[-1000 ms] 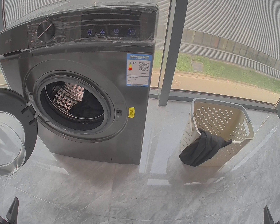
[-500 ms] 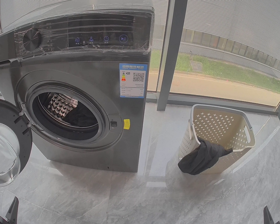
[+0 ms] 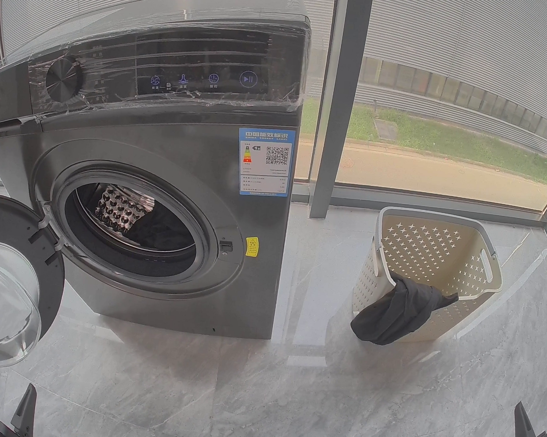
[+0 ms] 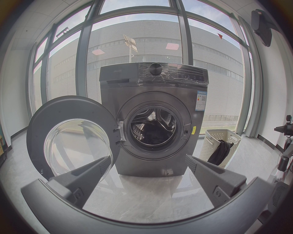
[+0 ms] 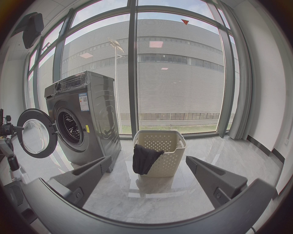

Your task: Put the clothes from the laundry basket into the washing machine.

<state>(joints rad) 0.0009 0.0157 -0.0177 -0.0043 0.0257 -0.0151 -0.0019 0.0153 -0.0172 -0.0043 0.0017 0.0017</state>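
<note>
– Black crumpled garment (image 3: 397, 313), where does it lie?
– Draped over the near rim of the cream plastic laundry basket with star-shaped holes (image 3: 431, 244). Part of it hangs down the outer wall and part dips inside.

– And the basket itself?
– It stands on the glossy grey marble-look floor (image 3: 271, 404), well apart from the dark grey front-loading washing machine (image 3: 168, 126) and to the robot's right of it, close to the tall window (image 3: 459, 86).

– Is the machine ready to take clothes?
– Its round door with the clear glass bowl (image 3: 6, 270) is swung fully open toward the robot's left. Some dark cloth (image 3: 160, 229) already lies in the perforated steel drum (image 3: 121, 207).

– What about the arms?
– The left gripper (image 4: 147, 157) sits low and near the robot, in front of the open door, fingers spread apart and holding nothing. The right gripper (image 5: 148, 157) is also low, facing the basket from a distance, its fingers apart and empty too.

– Anything else on the machine?
– Clear plastic film (image 3: 172, 76) covers the control panel, and a blue-and-white label (image 3: 264, 162) is stuck on the front above a small yellow sticker (image 3: 252, 247).
</note>
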